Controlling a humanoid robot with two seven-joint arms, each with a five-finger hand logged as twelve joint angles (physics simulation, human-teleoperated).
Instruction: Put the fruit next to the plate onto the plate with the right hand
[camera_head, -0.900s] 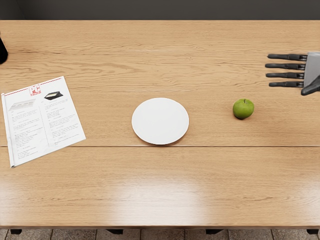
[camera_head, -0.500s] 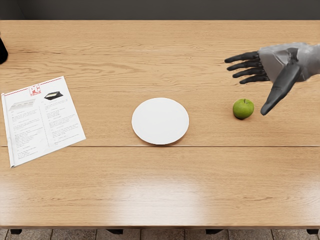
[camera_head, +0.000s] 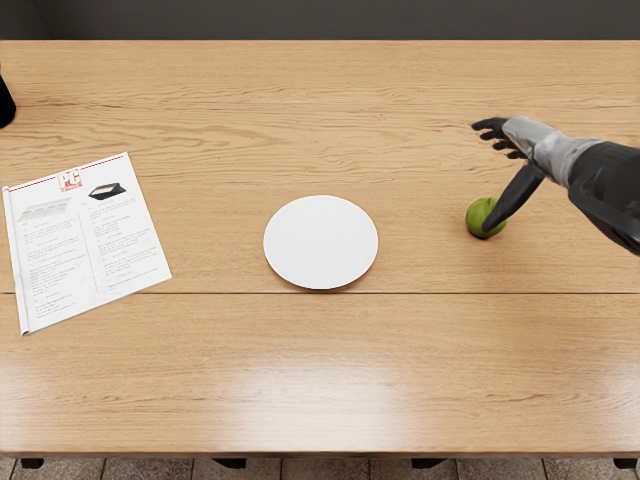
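Note:
A green apple (camera_head: 480, 215) rests on the table to the right of a round white plate (camera_head: 320, 242). My right hand (camera_head: 505, 170) comes in from the right edge and hovers over the apple with its fingers spread. The thumb (camera_head: 512, 200) slants down across the apple's right side and hides part of it. The other fingertips (camera_head: 492, 127) point left, beyond the apple. Nothing is held. A small dark piece of the left arm (camera_head: 5, 100) shows at the left edge.
A printed paper sheet (camera_head: 82, 238) lies at the left of the wooden table (camera_head: 320, 380). The plate has nothing on it.
My right hand has come in from the right edge and dropped toward the apple; the thumb now overlaps it. Apple and plate have not moved.

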